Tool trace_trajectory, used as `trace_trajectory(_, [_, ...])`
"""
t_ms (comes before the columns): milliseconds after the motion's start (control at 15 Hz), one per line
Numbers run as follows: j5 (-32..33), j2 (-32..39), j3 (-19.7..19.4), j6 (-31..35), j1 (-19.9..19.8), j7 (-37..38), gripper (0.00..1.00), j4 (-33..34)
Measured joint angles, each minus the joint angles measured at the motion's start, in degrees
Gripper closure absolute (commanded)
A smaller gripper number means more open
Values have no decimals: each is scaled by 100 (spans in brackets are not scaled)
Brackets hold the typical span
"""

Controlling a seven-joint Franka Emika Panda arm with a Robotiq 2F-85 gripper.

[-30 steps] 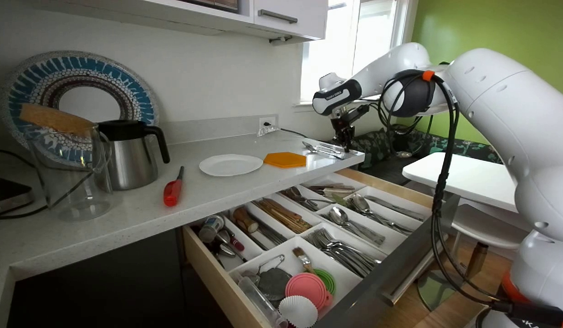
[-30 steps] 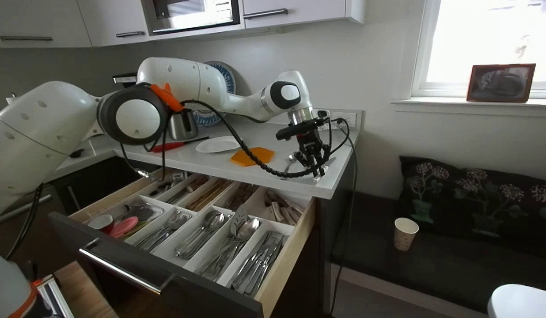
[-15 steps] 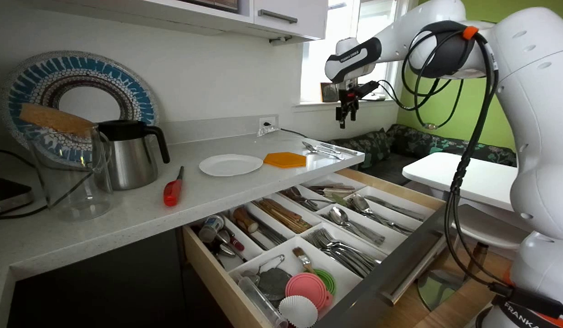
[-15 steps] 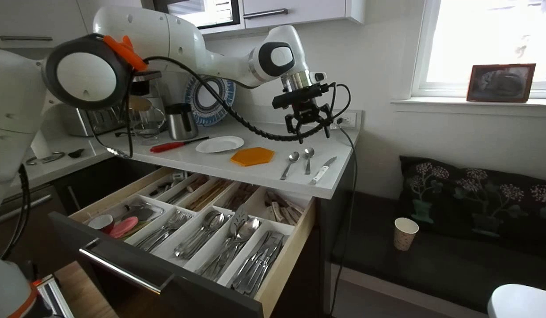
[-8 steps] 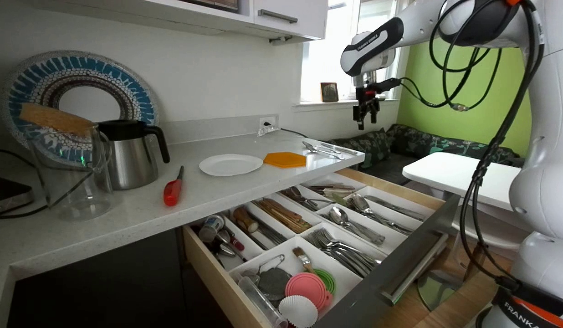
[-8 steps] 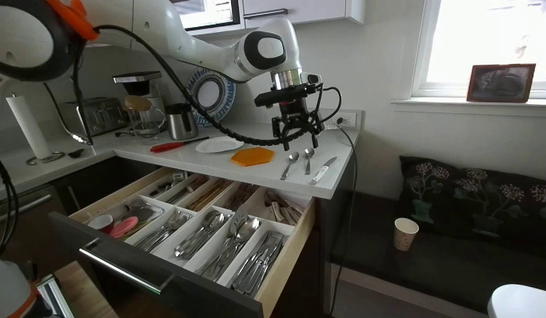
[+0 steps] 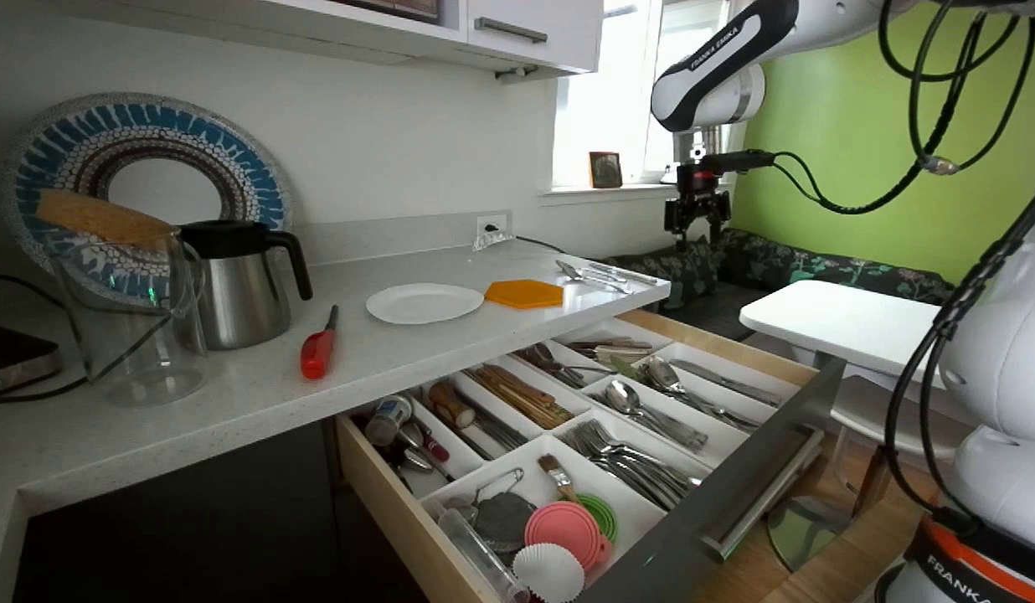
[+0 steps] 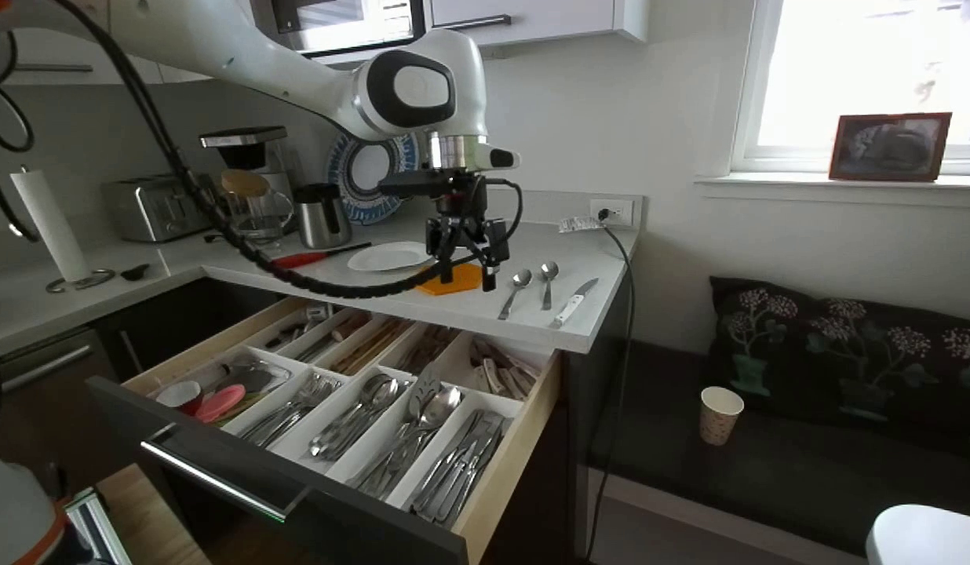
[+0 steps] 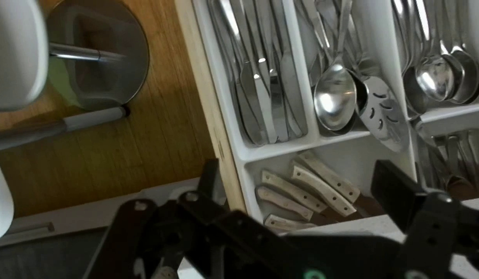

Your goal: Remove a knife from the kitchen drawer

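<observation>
The kitchen drawer (image 8: 359,502) is pulled out, its pale-wood side (image 9: 208,93) and white divided tray showing. Several pale-handled knives (image 9: 321,188) lie in its rear corner compartment, their blades partly hidden under the counter edge. Silvery table knives (image 8: 463,463) fill the compartment in front of them. On the countertop, near its end, rests a knife (image 8: 573,304) with a pale handle. My gripper (image 8: 468,276) hangs in the air, higher than countertop and drawer, fingers downward. Seen in the wrist view, the gripper (image 9: 297,172) stands wide open and holds nothing.
Two spoons (image 8: 516,292) lie beside the counter knife. An orange hexagonal mat (image 7: 524,294), a white plate (image 7: 425,303) and a red-handled tool (image 7: 318,352) are along the counter (image 7: 383,360). A white table (image 7: 844,322) and a cushioned bench stand past the counter's end.
Two seconds ago the gripper was down at the counter knife. It has risen, its fingers look wider apart, and it has drawn back from the knife, which stays on the counter.
</observation>
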State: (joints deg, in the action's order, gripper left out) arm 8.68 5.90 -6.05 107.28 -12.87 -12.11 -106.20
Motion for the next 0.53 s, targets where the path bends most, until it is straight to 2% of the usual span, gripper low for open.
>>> trace_trajectory(333, [-162, -967, -1, 747, 170, 773, 0, -1514])
trace_trajectory(533, [-160, -1254, -2, 848, 200, 862, 0, -1854])
